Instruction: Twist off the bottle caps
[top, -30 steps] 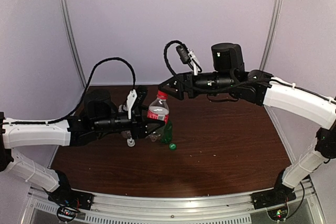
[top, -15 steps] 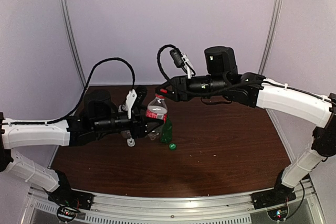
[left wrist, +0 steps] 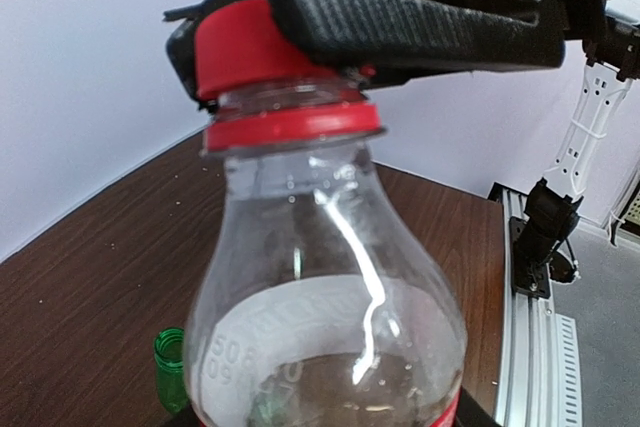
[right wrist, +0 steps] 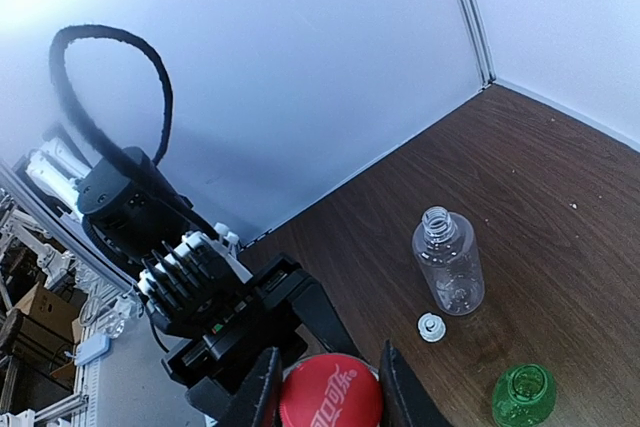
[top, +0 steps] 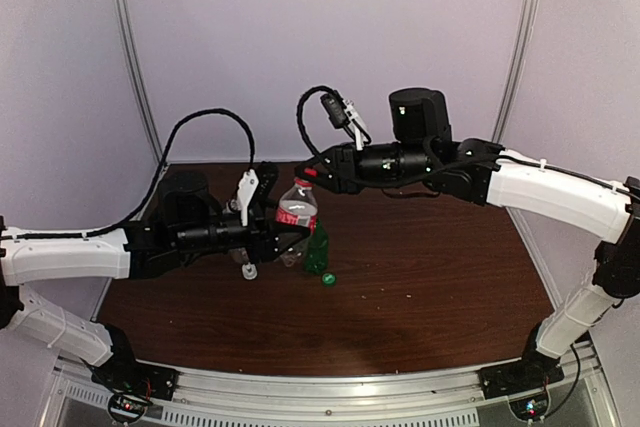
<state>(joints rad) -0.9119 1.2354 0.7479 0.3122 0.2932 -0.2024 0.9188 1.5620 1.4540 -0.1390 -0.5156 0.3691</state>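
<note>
Red cap (right wrist: pixel 330 397) — white-logoed — clamped in right hand (right wrist: pixel 328 385); left hand (top: pixel 291 237) grips its bottle (left wrist: pixel 320 287).

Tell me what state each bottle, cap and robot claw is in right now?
red-label bottle: capped, held.
red cap: on its bottle, pinched.
clear bottle: open, standing.
white cap: off, lying on table.
green bottle: open, standing.
green cap: off, lying on table.
left gripper: shut on red-label bottle.
right gripper: shut on red cap.
</note>
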